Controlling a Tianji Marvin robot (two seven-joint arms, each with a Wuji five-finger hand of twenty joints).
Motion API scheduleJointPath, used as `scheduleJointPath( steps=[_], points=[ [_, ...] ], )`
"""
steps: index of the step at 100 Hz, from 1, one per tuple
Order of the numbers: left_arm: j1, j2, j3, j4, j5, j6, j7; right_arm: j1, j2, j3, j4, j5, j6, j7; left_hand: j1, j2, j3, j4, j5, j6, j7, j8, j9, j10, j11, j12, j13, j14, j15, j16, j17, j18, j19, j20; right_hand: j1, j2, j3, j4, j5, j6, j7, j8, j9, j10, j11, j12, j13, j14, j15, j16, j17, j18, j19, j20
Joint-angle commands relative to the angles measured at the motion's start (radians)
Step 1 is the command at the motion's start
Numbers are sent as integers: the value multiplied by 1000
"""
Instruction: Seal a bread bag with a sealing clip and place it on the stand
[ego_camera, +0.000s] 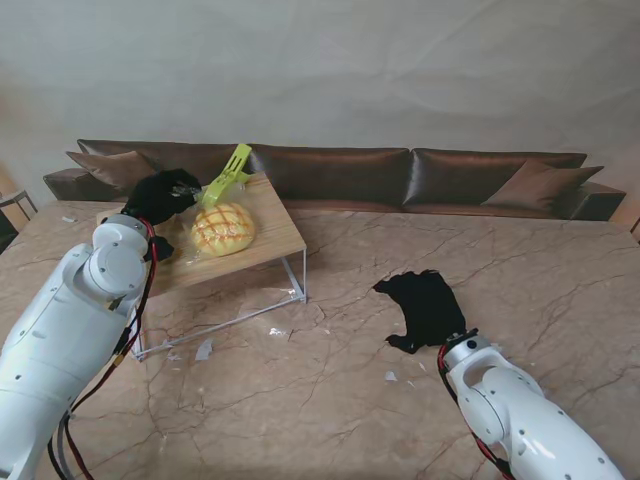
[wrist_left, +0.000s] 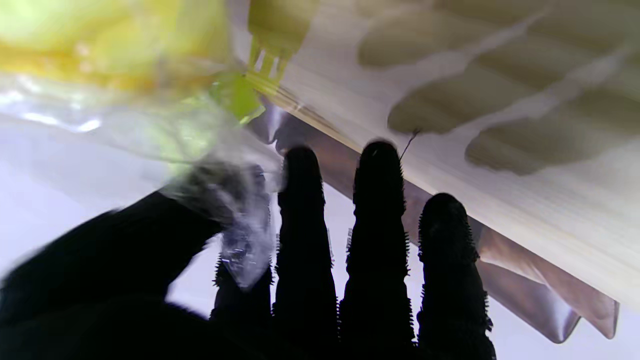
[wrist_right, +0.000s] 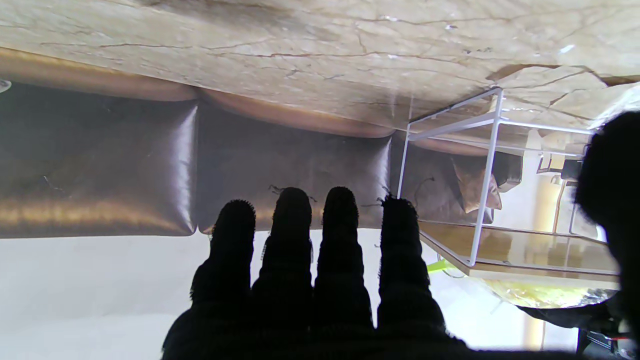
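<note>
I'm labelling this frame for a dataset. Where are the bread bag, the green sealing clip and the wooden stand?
bread bag (ego_camera: 222, 229): stand view, on the bun's crust seen through the plastic.
green sealing clip (ego_camera: 230, 171): stand view, on the clip's long arm.
wooden stand (ego_camera: 278, 232): stand view, on bare board right of the bag.

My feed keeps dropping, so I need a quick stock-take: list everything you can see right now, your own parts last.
bread bag: one, clear with a yellow bun inside, on the stand's top, left side
sealing clip: one, lime green, on the bag's neck at the stand's far edge
stand: one, wooden top on white wire legs, left of centre
table: one, beige marble
sofa: one, brown, beyond the table
left hand: one, black glove, pinching the bag's plastic over the stand
right hand: one, black glove, fingers spread, holding nothing, over the table on the right
</note>
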Motion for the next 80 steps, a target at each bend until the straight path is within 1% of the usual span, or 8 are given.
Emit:
scheduleJointPath(
  steps=[1, 11, 24, 34, 49, 67, 78, 80],
  points=[
    [25, 14, -11, -18, 9, -11, -9, -11, -6, -5, -14, -5, 4, -9, -175, 88, -38, 81, -64, 73, -209, -67, -170, 37, -86, -199, -160, -24, -188, -162, -119, -18, -162, -75, 48, 17, -8, 19, -5, -4, 0, -13, -43, 14, -6, -5, -16, -5, 4, 7, -16, 2, 3, -3],
    [56, 32, -37, -72, 42, -12, -68, -25, -8, 5, -33, -6, 11, -4, -250, 76, -248, 65, -157, 124, -473, -182, -451, 79, -184, -371, -440, -51, -360, -377, -271, -62, -440, -185, 45, 20, -9, 19, -8, -3, 1, -13, -45, 14, -5, -4, -17, -5, 4, 8, -15, 0, 2, -3],
    [96, 39, -64, -132, 112, -32, -45, -56, -8, 39, -75, -5, 1, 30, -265, 110, -411, 72, -207, 128, -612, -260, -599, 41, -215, -398, -614, -128, -402, -447, -317, -139, -706, -294, 36, 21, -11, 18, -17, 3, -6, -16, -57, 13, -14, -8, -28, -14, -5, 2, -24, -13, -10, -9],
    [152, 38, -96, -216, 119, -50, -25, -85, -10, 72, -109, -1, -2, 47, -249, 148, -489, 85, -195, 132, -626, -269, -621, 1, -214, -398, -636, -191, -406, -457, -302, -218, -803, -341, 26, 22, -13, 17, -20, 7, -9, -18, -59, 12, -19, -11, -31, -18, -10, -3, -27, -20, -19, -15],
    [256, 40, -134, -354, 142, -108, -12, -129, -15, 120, -163, 13, -19, 68, -230, 190, -570, 106, -167, 134, -604, -256, -599, -7, -209, -396, -602, -195, -395, -451, -276, -296, -767, -366, 11, 36, -19, 15, -20, 9, -13, -20, -63, 10, -32, -18, -38, -23, -17, -12, -33, -28, -30, -24],
    [388, 35, -145, -482, 160, -197, 38, -174, -24, 165, -217, 62, -55, 89, -220, 223, -630, 121, -140, 133, -572, -238, -574, -8, -208, -395, -562, -184, -383, -443, -271, -341, -618, -394, -16, 70, -46, 18, -25, 13, -27, -29, -60, 15, -62, -32, -42, -23, -22, -28, -35, -37, -44, -36],
    [457, 33, -139, -524, 182, -258, 77, -196, -33, 185, -238, 118, -88, 104, -238, 260, -652, 131, -128, 129, -562, -233, -562, -5, -207, -395, -531, -178, -373, -439, -246, -342, -583, -391, -34, 203, -149, 41, -35, 16, -50, -43, -61, 18, -91, -43, -53, -24, -28, -35, -42, -46, -50, -44],
    [468, 32, -138, -529, 186, -267, 85, -199, -34, 187, -240, 129, -94, 106, -234, 270, -679, 159, -128, 131, -554, -228, -557, -3, -212, -397, -524, -176, -374, -439, -247, -342, -565, -394, -34, 233, -175, 48, -36, 16, -54, -46, -61, 18, -98, -46, -55, -25, -29, -35, -44, -47, -51, -44]
  ],
)
